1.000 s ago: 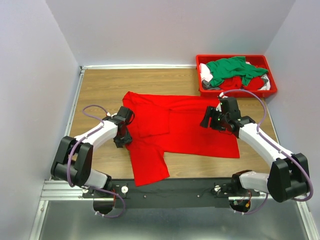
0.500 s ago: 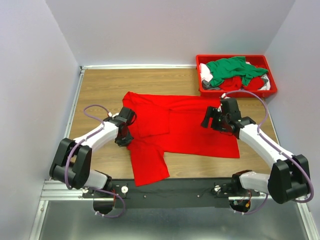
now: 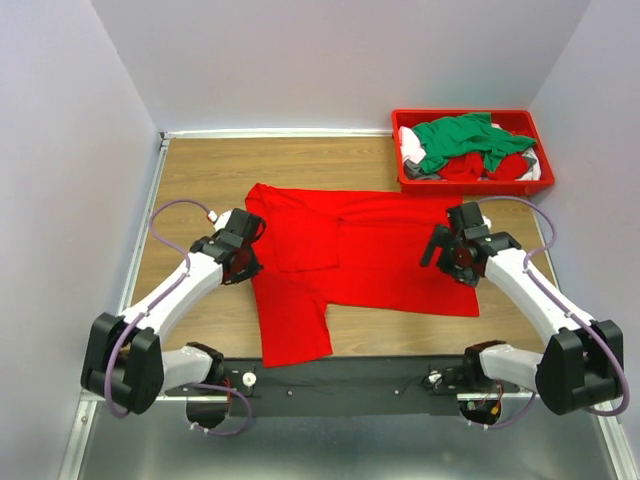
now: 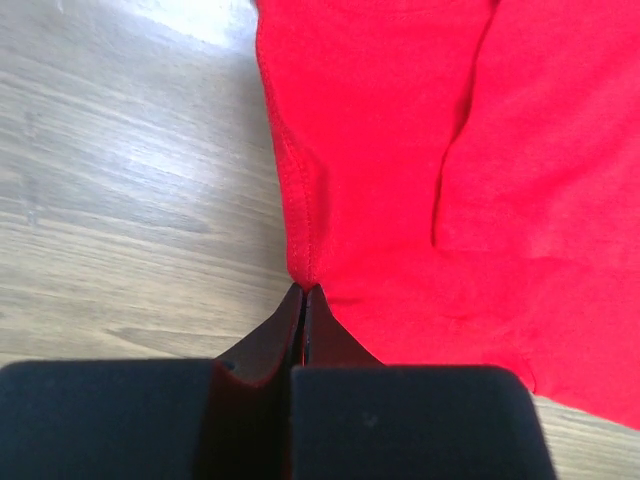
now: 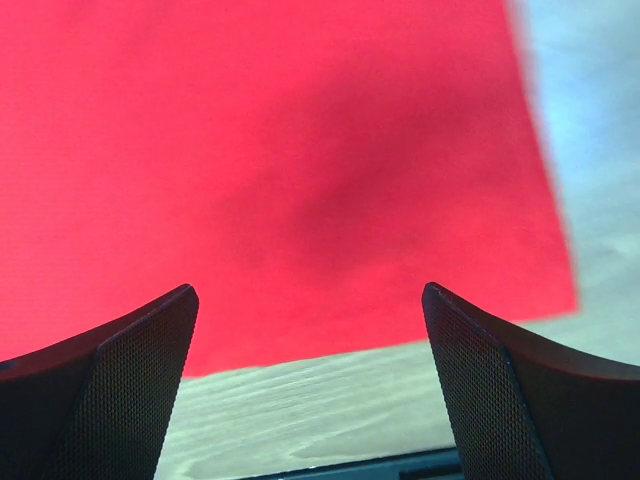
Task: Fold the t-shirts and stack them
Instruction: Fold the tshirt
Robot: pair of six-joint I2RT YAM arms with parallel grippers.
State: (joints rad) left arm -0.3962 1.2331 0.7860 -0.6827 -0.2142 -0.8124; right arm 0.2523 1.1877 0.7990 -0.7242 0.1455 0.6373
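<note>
Two claws, two states: your left gripper (image 4: 303, 290) is clenched on the left edge of the red t-shirt (image 4: 420, 160), and the wrist view shows the hem puckering right at the closed tips. Your right gripper (image 5: 310, 295) is released, its fingers wide apart, hovering over the same shirt near its near-right corner with nothing between them. Outward from there, that red t-shirt lies spread over the middle of the counter (image 3: 200, 170), closer to the near edge than the far one. One panel is already lapped over its left half, and a loose part trails toward the near edge. I'd judge you are in the first folds of the first shirt, since it is nowhere near a compact rectangle and no stack shows anywhere on the wood. What remains is most of the job. The bin (image 3: 460, 113) in the far right corner holds a heap with a green t-shirt (image 3: 465, 138) on top, and more red and white cloth (image 3: 409, 144) beneath it, all unfolded.
</note>
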